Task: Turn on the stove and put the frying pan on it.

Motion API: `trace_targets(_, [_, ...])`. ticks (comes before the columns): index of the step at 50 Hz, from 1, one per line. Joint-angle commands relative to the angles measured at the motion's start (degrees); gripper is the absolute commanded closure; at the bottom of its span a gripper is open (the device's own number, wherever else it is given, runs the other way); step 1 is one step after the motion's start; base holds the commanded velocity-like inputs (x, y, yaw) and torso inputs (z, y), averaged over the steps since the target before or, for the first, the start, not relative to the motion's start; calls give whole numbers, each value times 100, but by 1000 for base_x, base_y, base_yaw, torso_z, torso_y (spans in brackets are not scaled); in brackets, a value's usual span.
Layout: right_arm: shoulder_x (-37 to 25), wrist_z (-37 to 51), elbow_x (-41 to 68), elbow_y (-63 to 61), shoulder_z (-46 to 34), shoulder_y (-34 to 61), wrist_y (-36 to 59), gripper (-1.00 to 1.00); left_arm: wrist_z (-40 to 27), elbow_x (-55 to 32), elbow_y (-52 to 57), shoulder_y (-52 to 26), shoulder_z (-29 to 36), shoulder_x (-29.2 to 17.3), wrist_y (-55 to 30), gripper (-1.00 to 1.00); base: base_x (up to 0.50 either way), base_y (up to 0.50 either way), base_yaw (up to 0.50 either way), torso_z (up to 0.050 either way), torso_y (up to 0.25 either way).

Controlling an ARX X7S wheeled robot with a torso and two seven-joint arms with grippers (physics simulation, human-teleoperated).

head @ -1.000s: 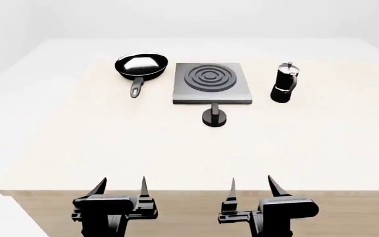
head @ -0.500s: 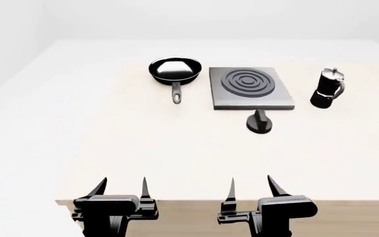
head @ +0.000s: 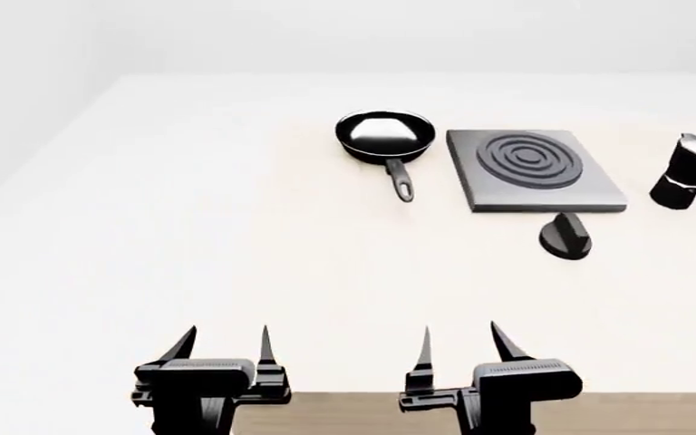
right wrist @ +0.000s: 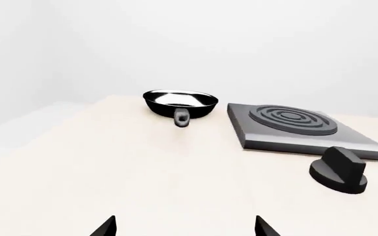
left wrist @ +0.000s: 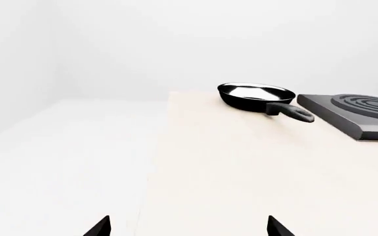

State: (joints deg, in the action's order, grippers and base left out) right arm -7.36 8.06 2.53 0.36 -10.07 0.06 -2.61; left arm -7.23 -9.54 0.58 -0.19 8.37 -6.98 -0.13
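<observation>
Both hands, left hand (head: pixel 222 343) and right hand (head: pixel 459 341), hang open at six o'clock, far from frying pan (head: pixel 384 134) and stove (head: pixel 535 169) at one o'clock on the bench (head: pixel 203 236); a long reach might nudge the knob (head: pixel 565 236) askew.

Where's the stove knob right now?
In the head view, the knob sits on the table right of centre, just in front of the stove, ahead and right of the right gripper.

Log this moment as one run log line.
left gripper: open, idle | right gripper: open, idle | frying pan: on table, beside stove | knob: untouched
</observation>
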Motion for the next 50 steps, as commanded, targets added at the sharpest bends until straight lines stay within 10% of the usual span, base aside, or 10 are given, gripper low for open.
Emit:
trace_targets(1, [-75,31,15,-31,-84,-13,-83,-100,-51,-35,22,1,75,-56,38,-100,473,379,0,0,0])
trace_targets(50, [-216,196,260,-9,-234,31,-114,-100,-242,-72,-15,-44,363,-226,104,-100,490,46,0,0,0])
